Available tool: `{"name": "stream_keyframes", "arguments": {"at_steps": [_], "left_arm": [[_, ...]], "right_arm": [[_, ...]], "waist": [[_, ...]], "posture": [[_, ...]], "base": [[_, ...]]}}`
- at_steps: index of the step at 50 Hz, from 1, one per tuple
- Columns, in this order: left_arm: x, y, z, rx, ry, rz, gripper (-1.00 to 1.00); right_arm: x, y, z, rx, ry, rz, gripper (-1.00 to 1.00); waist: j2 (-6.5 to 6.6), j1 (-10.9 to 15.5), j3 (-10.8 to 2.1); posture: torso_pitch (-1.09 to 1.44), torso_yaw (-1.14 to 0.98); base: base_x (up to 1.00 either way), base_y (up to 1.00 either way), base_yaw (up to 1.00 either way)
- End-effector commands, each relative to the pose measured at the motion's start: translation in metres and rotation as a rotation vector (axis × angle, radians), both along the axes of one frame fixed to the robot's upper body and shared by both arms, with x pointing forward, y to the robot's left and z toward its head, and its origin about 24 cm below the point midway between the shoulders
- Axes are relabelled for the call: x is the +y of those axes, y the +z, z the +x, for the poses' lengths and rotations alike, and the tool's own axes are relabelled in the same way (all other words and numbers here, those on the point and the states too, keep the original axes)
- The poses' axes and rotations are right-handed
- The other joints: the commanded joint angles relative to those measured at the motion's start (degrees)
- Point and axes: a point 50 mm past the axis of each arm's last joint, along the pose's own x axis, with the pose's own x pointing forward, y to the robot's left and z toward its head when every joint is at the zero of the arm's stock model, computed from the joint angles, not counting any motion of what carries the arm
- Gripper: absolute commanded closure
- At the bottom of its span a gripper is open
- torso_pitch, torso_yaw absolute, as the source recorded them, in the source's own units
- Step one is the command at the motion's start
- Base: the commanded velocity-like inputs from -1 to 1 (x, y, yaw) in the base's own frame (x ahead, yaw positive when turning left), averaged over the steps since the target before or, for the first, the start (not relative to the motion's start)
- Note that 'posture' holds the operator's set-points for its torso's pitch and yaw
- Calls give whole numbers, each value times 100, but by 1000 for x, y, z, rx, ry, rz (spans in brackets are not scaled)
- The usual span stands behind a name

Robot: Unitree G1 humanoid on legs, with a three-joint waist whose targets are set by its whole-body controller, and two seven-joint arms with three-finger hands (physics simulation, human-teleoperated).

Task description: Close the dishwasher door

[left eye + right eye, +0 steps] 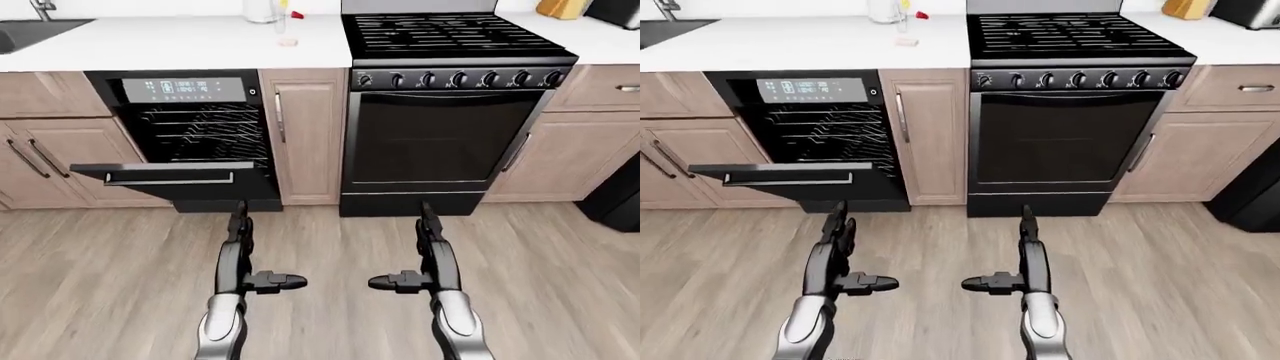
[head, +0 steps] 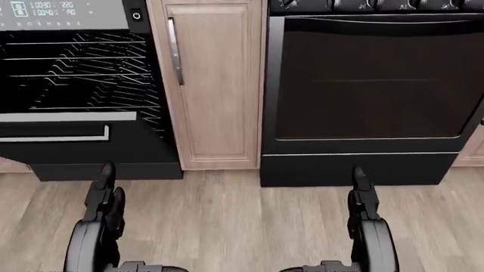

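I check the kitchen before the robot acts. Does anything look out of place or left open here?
Yes. The dishwasher door hangs partly open, tilted outward, with the wire racks showing behind it. Both the left hand and the right hand are apart from it. Nothing looks spilled or damaged.

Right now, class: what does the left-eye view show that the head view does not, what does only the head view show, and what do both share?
Only the left-eye view shows the white countertop, sink corner and gas burners. The head view adds nothing new, only a closer look. Both show the open dishwasher door, its racks, the narrow cabinet, the oven door, stove knobs, left hand and right hand.
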Motion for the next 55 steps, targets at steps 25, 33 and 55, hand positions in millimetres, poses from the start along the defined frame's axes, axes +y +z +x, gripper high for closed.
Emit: {"name": "stream_keyframes", "arguments": {"at_steps": [25,33,55], "left_arm": [[0,17,1,-93,0,9,-100],[0,17,2,-92,-1,11,-100],[-3,18,-3,-94,-24,7,-100]], "right_arm": [[5,18,5,-94,34,-3,-100],[5,17,5,-95,35,-4,-100],[6,19,4,-98,39,2,-100]], "waist": [[-169,40,63],[364,84,41],[-137,-14,40]], "posture": [[0,0],[0,0],[0,0]], "base": [[0,0,70],[0,0,68],[0,0,68]]}}
